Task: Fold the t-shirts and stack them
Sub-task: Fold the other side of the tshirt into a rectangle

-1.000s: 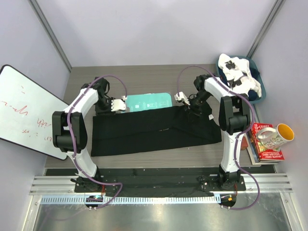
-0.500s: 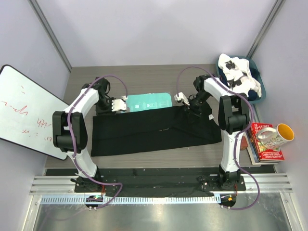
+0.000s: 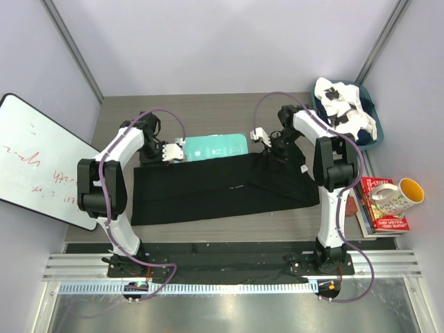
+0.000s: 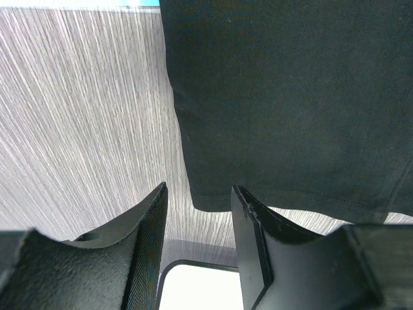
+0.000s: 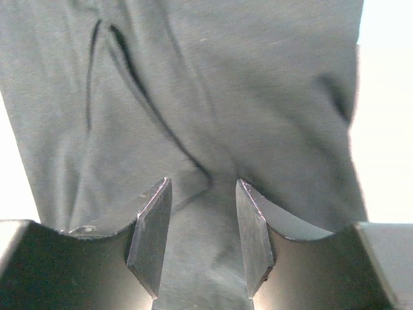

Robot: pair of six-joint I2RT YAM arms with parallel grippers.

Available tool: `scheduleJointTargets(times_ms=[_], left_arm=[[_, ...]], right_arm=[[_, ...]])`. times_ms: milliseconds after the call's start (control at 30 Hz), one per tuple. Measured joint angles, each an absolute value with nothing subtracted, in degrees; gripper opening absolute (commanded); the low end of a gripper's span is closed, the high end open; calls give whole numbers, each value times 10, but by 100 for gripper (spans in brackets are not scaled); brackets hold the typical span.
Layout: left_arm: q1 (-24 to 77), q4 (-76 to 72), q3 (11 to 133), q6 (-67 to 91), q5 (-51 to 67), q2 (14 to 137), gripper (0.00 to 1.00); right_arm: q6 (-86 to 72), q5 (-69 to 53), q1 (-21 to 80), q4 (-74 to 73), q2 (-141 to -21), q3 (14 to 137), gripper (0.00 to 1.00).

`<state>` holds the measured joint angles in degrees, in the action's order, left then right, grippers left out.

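A black t-shirt [image 3: 222, 187] lies folded into a long flat band across the table. My left gripper [image 3: 177, 148] is open at the shirt's far left corner, and the left wrist view shows its jaws [image 4: 198, 188] apart, with the shirt's corner [image 4: 284, 103] just beyond them and nothing held. My right gripper [image 3: 266, 146] hovers over the shirt's far right part. Its jaws [image 5: 204, 182] stand apart above wrinkled black cloth [image 5: 213, 97]. A white t-shirt with black patches [image 3: 345, 109] lies crumpled in a blue basket [image 3: 372, 103] at the far right.
A flat teal board [image 3: 216, 147] lies just behind the black shirt, between the grippers. A whiteboard [image 3: 35, 159] leans at the left edge. A stack of books [image 3: 378, 215] with a yellow-lined mug [image 3: 401, 194] stands at the right.
My right gripper has moved a little away from me, toward the shirt's far edge. My left gripper has barely shifted. The shirt lies as before.
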<state>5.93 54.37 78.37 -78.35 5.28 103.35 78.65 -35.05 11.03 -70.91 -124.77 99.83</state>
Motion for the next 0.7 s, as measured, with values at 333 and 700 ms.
scheduleJointTargets(times_ms=[333, 700], left_arm=[[60, 543, 784, -782, 55, 1040, 45], [61, 542, 784, -782, 56, 1044, 44]], right_arm=[[794, -351, 111, -717, -1248, 1018, 47], [818, -347, 119, -737, -1248, 986, 46]])
